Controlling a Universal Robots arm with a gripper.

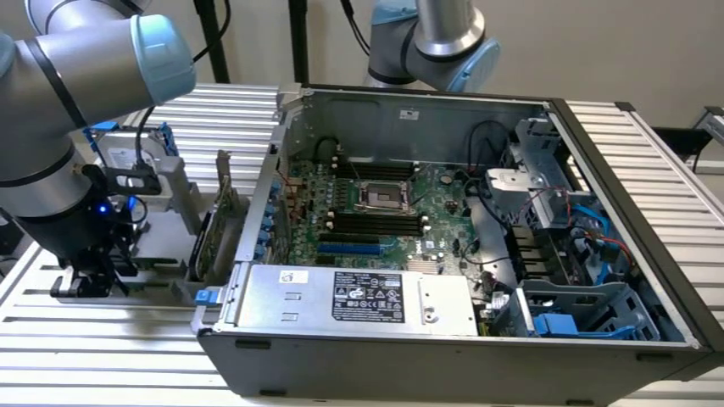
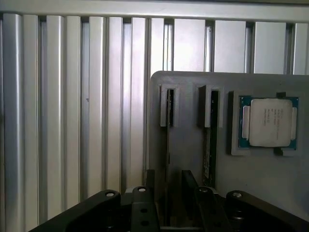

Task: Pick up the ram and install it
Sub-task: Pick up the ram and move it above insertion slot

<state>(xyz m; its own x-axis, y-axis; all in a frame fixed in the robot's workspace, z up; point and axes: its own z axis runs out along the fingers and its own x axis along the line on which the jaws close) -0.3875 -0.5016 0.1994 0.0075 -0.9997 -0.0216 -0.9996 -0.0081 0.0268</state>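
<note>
Two ram sticks stand on edge in the slots of a grey holder [image 2: 188,96]: one [image 2: 169,108] in one slot, a second [image 2: 211,125] in the neighbouring slot. My gripper [image 2: 169,198] is open just above the holder. Its dark fingers [image 2: 148,180] straddle the line of the first stick without closing on it. In the exterior view the gripper [image 1: 85,284] hangs low over the holder [image 1: 164,225] at the exterior view's left, beside the open computer case [image 1: 453,339]. The black memory slots [image 1: 368,222] lie on the motherboard inside the case.
A square silver processor [image 2: 270,122] sits in a recess of the holder beside the second stick. An upright expansion card [image 1: 217,212] stands between the holder and the case wall. A second arm [image 1: 436,42] stands behind the case. The table is ribbed aluminium [image 2: 72,121].
</note>
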